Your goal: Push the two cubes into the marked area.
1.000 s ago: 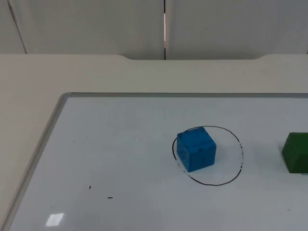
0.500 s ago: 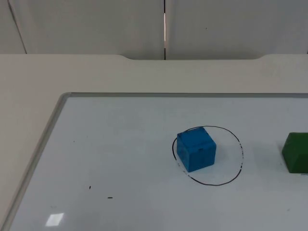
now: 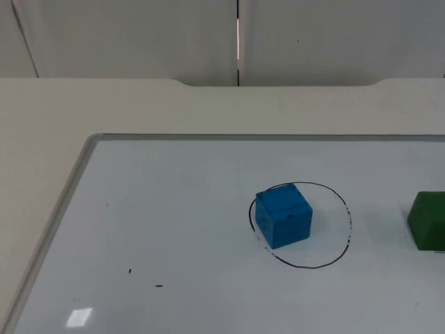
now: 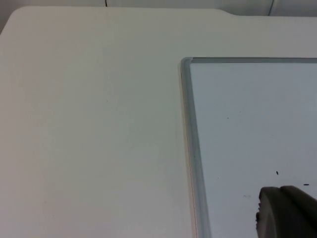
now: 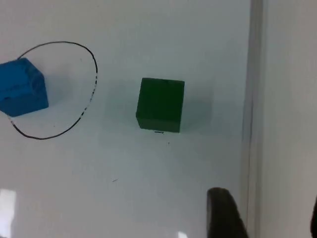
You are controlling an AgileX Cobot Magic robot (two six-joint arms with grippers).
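A blue cube (image 3: 283, 214) stands inside the black drawn circle (image 3: 345, 226), close to its left side. The green cube (image 3: 427, 220) sits on the whiteboard to the right of the circle, outside it, and is cut off by the picture's edge. In the right wrist view the green cube (image 5: 160, 104) lies between the circle (image 5: 94, 82) and the board's grey frame (image 5: 251, 99), with the blue cube (image 5: 22, 87) beyond. My right gripper (image 5: 270, 218) hangs over the board's frame, apart from the green cube, fingers (image 5: 224, 213) spread with nothing between them. My left gripper (image 4: 287, 213) is shut over the board's left part.
The whiteboard's grey frame (image 3: 62, 202) runs along its left and far sides, with bare beige table (image 3: 42, 118) around it. In the left wrist view the frame's corner (image 4: 186, 62) shows. Small black marks (image 3: 158, 285) dot the board's front left.
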